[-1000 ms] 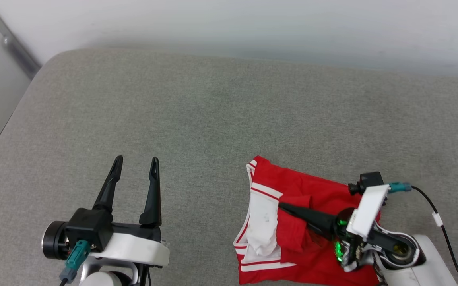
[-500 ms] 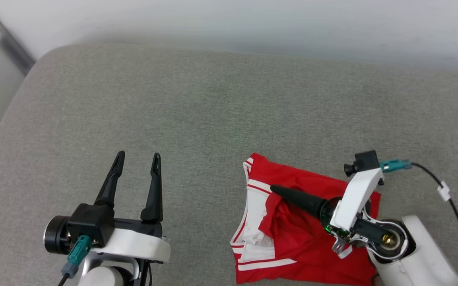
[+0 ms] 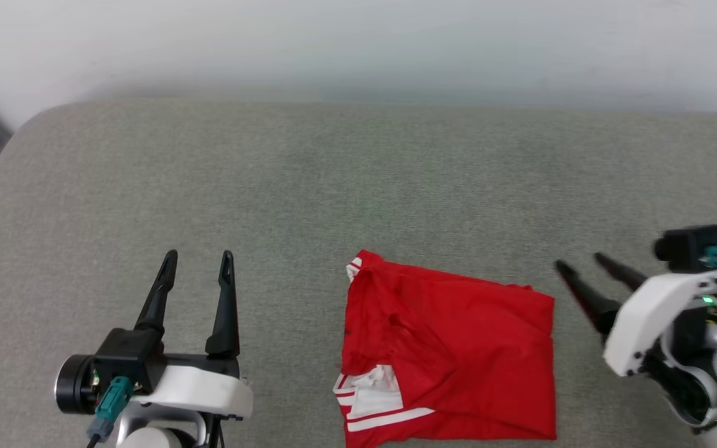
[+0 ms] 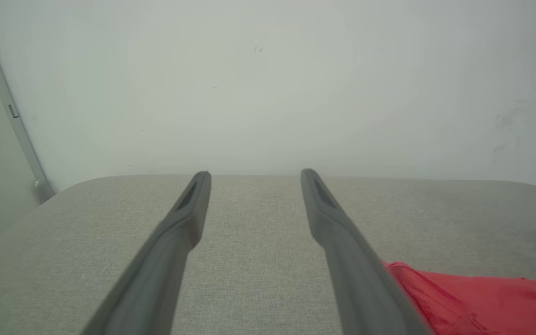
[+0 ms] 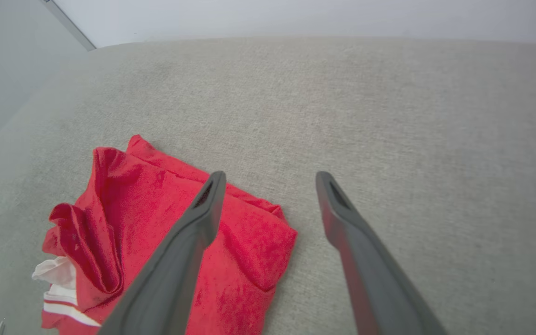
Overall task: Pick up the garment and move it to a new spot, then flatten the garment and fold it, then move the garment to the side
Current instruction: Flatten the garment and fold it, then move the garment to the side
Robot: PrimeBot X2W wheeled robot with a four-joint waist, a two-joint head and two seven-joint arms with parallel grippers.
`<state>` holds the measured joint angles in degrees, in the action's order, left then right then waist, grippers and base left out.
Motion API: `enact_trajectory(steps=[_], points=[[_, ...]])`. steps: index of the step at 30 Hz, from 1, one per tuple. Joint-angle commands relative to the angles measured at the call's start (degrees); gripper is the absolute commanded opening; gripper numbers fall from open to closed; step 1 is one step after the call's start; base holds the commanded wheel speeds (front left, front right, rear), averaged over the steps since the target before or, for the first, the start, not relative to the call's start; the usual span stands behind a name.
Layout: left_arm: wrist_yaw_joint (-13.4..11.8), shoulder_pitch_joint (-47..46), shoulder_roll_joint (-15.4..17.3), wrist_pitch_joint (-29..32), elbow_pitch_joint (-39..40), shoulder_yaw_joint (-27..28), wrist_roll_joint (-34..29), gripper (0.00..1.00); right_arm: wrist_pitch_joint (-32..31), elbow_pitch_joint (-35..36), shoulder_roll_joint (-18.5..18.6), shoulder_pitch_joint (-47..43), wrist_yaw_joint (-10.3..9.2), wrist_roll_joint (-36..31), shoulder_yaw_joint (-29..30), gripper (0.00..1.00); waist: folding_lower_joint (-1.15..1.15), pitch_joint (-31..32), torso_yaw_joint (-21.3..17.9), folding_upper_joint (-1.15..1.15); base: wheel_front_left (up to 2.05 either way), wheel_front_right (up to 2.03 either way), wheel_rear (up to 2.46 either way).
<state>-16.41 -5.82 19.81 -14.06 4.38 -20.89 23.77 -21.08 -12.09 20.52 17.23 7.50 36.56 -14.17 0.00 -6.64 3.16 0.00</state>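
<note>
Shirt (image 3: 452, 348) lies folded in a rough rectangle on the grey cushion (image 3: 333, 174), red side up, w/ a bit of white sleeve and striped trim showing at the near corner on the left gripper's side. Nothing touches it.

Right gripper (image 3: 579, 261): fingers spread wide, nothing btwn them. Shirt is on its left, near but apart; a strip of bare cushion separates the fingertips from the shirt's far right corner. In the right wrist view the shirt sits below and left of the left-hand finger, which overlaps it in that view, while the gap btwn the fingers looks onto the shirt's red corner and bare cushion. Height above the cushion: can't tell.

Left gripper (image 3: 200, 255): also wide, empty, fingers pointing toward the pale wall (image 3: 358, 43). Shirt is on its right, near, cushion btwn them. In the left wrist view only a red edge shows, low behind the right-hand finger.
</note>
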Motion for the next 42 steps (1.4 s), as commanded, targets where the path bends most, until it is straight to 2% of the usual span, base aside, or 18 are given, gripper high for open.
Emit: enact_trajectory(steps=[1,7,13,17,25,36,42], points=[[-0.3,1.0,0.4,-0.2,-0.4,0.2,0.3,1.00,1.7,1.0,0.1,-1.6,-0.02,-3.0,2.2,1.00,0.00,0.6,-1.2,0.00,0.00,0.00,0.00],[-0.8,2.5,0.7,-0.3,-1.4,1.0,0.8,1.00,9.7,7.5,-1.7,-6.2,-0.02,-13.7,10.9,1.00,0.00,2.2,-3.9,0.00,0.00,0.00,0.00],[-0.5,3.9,1.0,-0.5,-2.9,1.2,1.5,1.00,14.0,14.6,-5.5,-10.6,-0.02,-18.7,16.9,1.00,0.00,4.2,-5.6,0.00,0.00,0.00,0.00],[-0.3,4.7,1.1,-0.6,-3.9,1.3,1.9,1.00,15.7,17.9,-7.6,-14.0,-0.02,-20.5,17.1,1.00,0.00,5.4,-6.0,0.00,0.00,0.00,0.00],[-0.3,7.3,1.1,-0.8,-4.9,1.7,2.6,1.00,17.7,20.0,-10.5,-19.6,-0.02,-21.2,15.8,1.00,0.00,7.2,-5.7,0.00,0.00,0.00,0.00],[-0.2,7.2,0.5,-0.9,-5.7,1.9,3.2,1.00,16.7,20.9,-11.6,-20.8,-0.02,-23.0,15.8,1.00,0.00,7.5,-5.8,0.00,0.00,0.00,0.00],[-0.3,6.7,0.4,-1.0,-6.0,2.3,3.4,1.00,14.9,20.7,-12.2,-21.1,-0.02,-21.5,16.9,1.00,0.00,7.4,-5.6,0.00,0.00,0.00,0.00]])
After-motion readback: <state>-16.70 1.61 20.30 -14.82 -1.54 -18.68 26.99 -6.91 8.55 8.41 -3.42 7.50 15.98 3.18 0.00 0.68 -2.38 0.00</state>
